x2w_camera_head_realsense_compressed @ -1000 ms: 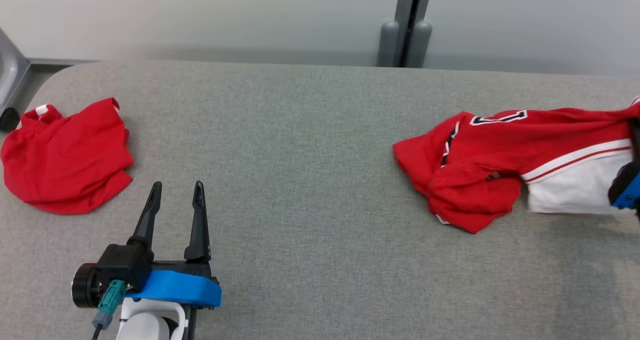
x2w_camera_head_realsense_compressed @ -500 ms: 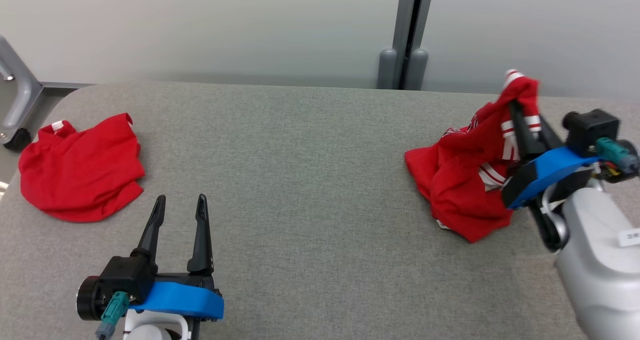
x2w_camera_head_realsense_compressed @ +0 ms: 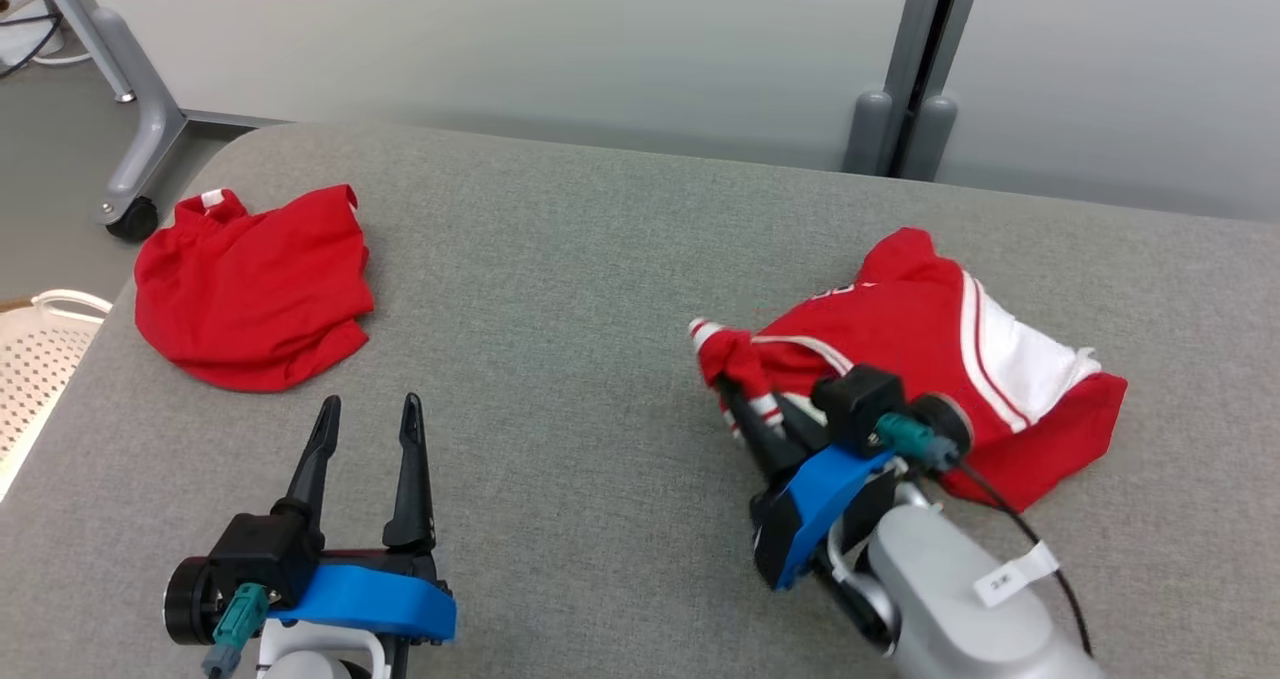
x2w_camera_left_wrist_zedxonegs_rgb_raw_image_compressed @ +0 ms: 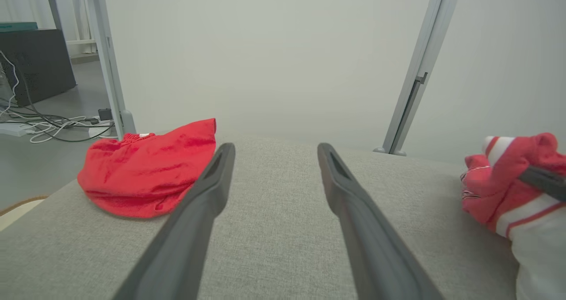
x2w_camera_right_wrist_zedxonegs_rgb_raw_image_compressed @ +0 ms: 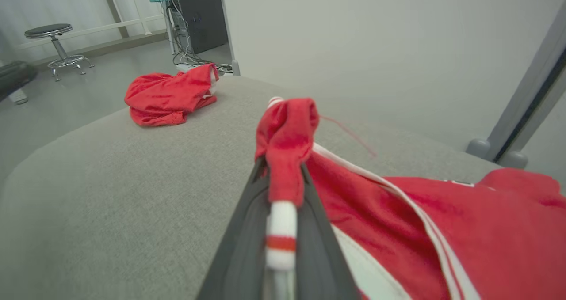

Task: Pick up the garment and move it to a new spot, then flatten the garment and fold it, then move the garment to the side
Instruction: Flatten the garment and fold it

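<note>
The garment (x2w_camera_head_realsense_compressed: 930,329), a red jersey with white panels and stripes, lies crumpled on the right half of the grey table (x2w_camera_head_realsense_compressed: 600,259). My right gripper (x2w_camera_head_realsense_compressed: 735,394) is shut on its striped hem, holding a bunched red end just above the table at the jersey's left side. In the right wrist view the fabric (x2w_camera_right_wrist_zedxonegs_rgb_raw_image_compressed: 287,141) sticks up between the closed fingers of the right gripper (x2w_camera_right_wrist_zedxonegs_rgb_raw_image_compressed: 283,167), and the rest of the garment (x2w_camera_right_wrist_zedxonegs_rgb_raw_image_compressed: 442,220) trails to the right. My left gripper (x2w_camera_head_realsense_compressed: 368,414) stands open and holds nothing at the lower left; the left wrist view shows the left gripper (x2w_camera_left_wrist_zedxonegs_rgb_raw_image_compressed: 274,147) over bare table.
A second red garment (x2w_camera_head_realsense_compressed: 250,289) lies bunched near the table's far left corner. Behind the table stand a pale wall and a grey post (x2w_camera_head_realsense_compressed: 905,109). A wheeled frame leg (x2w_camera_head_realsense_compressed: 130,159) and a white perforated bin (x2w_camera_head_realsense_compressed: 40,359) sit off the left edge.
The head camera has turned. My right gripper has carried the jersey's hem from the far right toward the table's middle, dragging the jersey along. The left gripper has stayed open and moved slightly.
</note>
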